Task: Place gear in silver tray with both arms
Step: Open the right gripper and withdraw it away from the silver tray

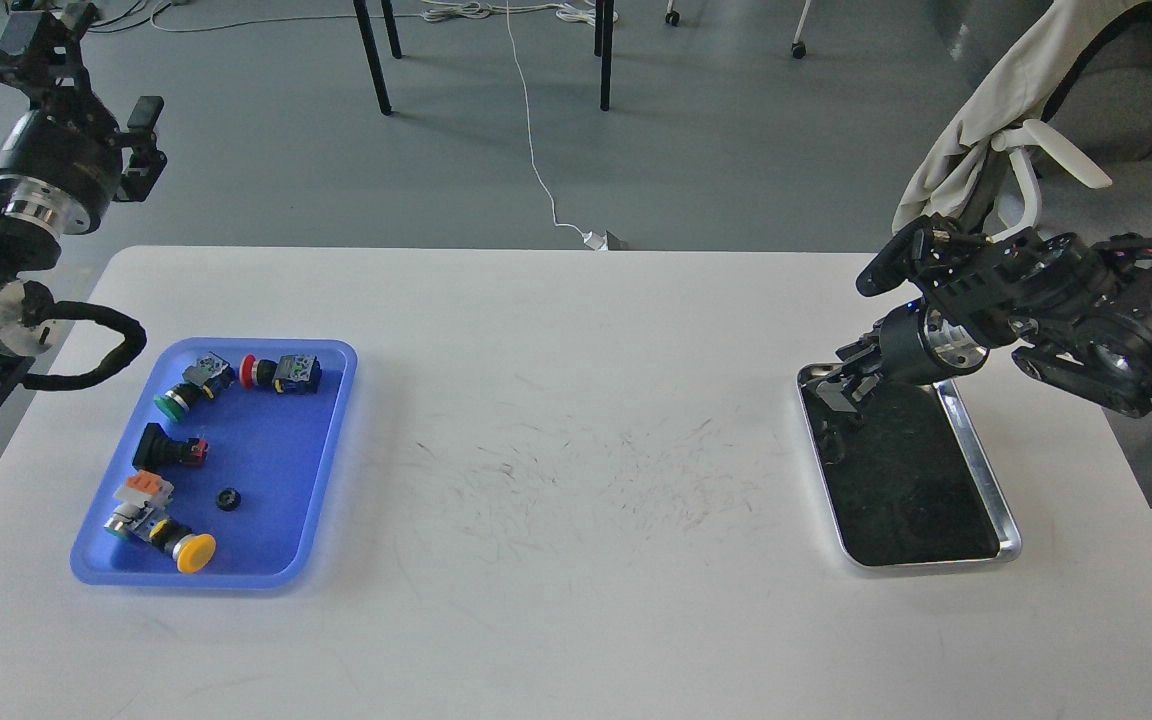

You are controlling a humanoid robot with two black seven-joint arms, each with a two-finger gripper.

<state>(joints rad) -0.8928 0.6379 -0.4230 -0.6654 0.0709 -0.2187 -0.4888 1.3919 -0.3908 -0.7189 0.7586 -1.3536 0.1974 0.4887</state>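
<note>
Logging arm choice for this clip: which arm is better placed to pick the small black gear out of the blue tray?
Left. The gear lies in the blue tray at the table's left end, on the left arm's side. The right gripper is over the silver tray at the far right.

Two trays sit on the one white table [576, 620]: one blue plastic tray [331, 455] at the left and one silver tray [986, 480] at the right. The blue tray carries five push-button switches: one green-capped [179, 397] and one red-capped [276, 372] along its far side, one black [168, 449] with a red end in the middle, one with an orange top [141, 493] and one yellow-capped [186, 548] at the near end. One small black gear [227, 499] lies among them. Two black robot arms reach in, one from each side, so two grippers: the left gripper [41, 35] and the right gripper [841, 385]. One chair draped with one pale cloth [966, 130] stands at the far right
</note>
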